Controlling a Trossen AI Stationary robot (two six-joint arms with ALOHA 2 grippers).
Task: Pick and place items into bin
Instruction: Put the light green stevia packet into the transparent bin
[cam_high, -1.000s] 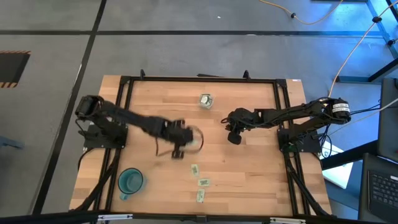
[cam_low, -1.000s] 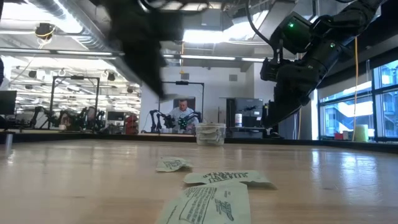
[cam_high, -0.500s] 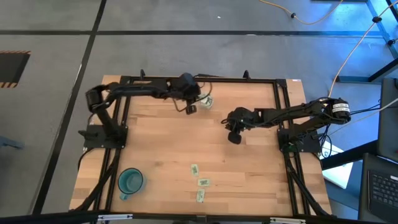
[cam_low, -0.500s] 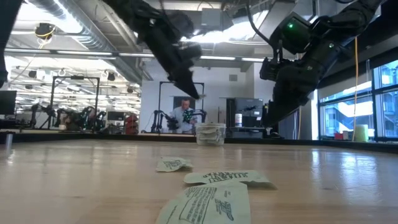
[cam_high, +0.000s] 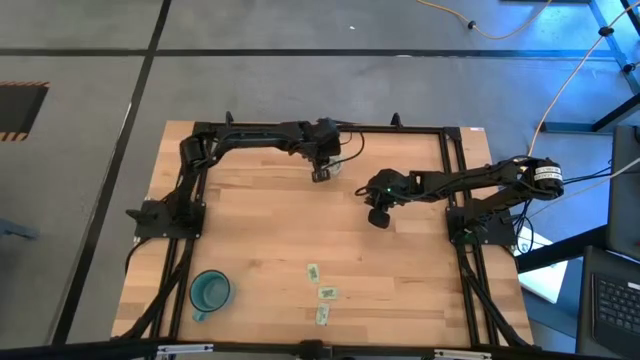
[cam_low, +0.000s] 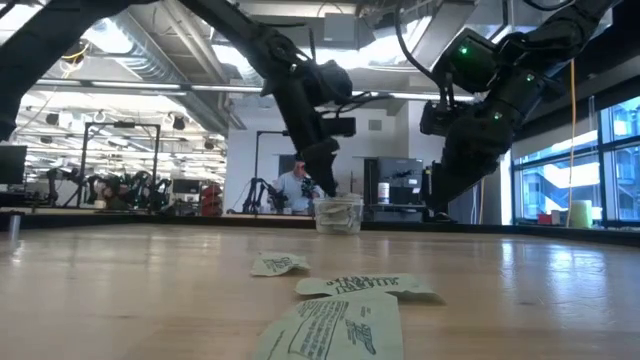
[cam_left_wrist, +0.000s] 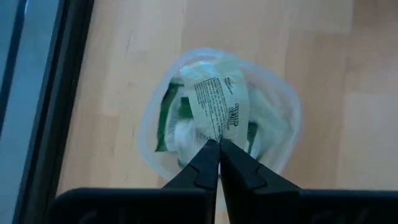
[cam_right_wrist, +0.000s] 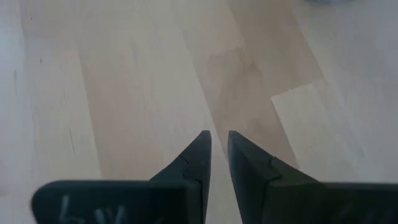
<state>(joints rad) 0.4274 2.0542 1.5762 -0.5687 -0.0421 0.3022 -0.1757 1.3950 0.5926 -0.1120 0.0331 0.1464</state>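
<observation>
Pale green and white flat packet (cam_left_wrist: 217, 109) pinched by one end between the left gripper's (cam_left_wrist: 219, 147) dark fingers (cam_left_wrist: 202, 163), which are clenched on it; the rest of the packet sticks out past the fingertips, directly over the small clear plastic bin (cam_left_wrist: 287, 146). That bin already has several green and white packets inside (count unclear). In the high view the left gripper (cam_high: 321, 168) sits at the far edge of the wooden surface (cam_high: 260, 240), right over the bin's spot; the low view shows it coming down beside the bin (cam_low: 338, 214).

Right gripper (cam_high: 377, 216) hangs over bare wood near the middle, right of the bin, fingers (cam_right_wrist: 198, 158) slightly parted with nothing between them.

Three loose packets (cam_high: 326, 293) lie on the surface near the front edge, well apart from both grippers; low view shows them up close (cam_low: 340, 322). Teal round cup (cam_high: 210, 292) stands at the front left.
</observation>
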